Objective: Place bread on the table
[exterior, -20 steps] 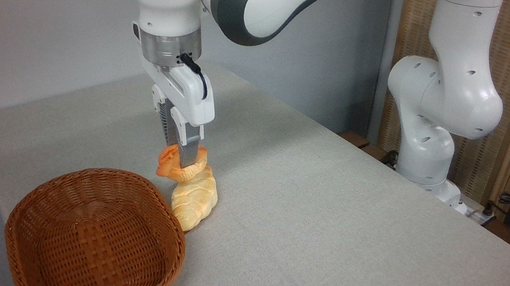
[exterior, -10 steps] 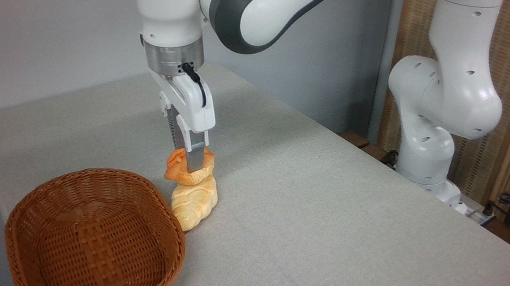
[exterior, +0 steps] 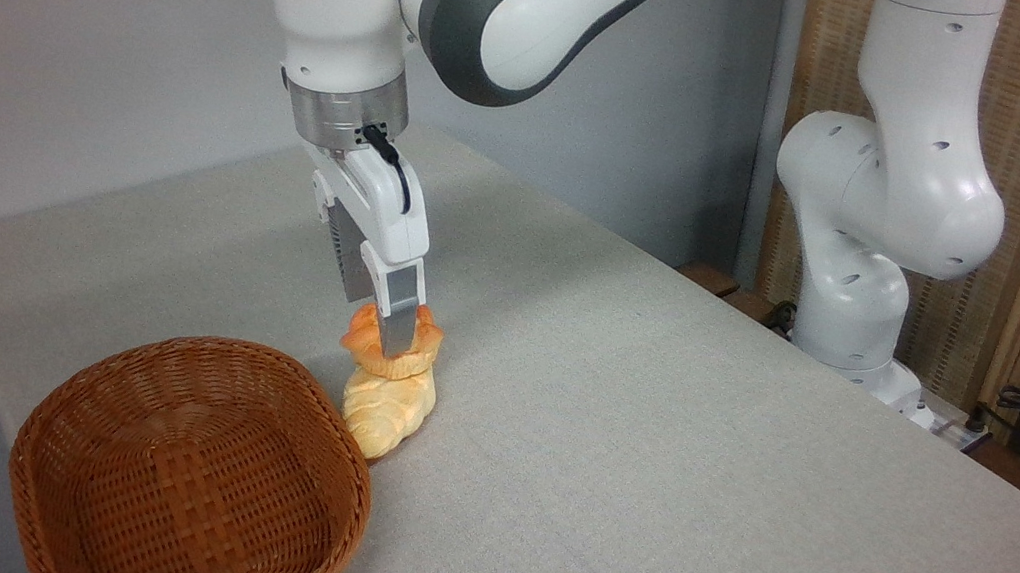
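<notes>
The hand is seen pointing downward over the grey counter, its two fingers open around the bread. The bread is loose at the fingertips, so that it sits directly beneath the hand, with the near finger crossing its front and lobes showing to either side of that finger. The bread is seen at the far end of a paler braided loaf, which lies on the counter; whether the two are touching cannot be told from this view, as they overlap. The bread does not rest on the counter itself.

The bread is seen as a small, rounded bun of orange-brown colour, darker than the loaf below it, with bumpy lobes along its upper edge. A brown woven basket stands on the counter near its front left corner, just beside the loaf's near end.
</notes>
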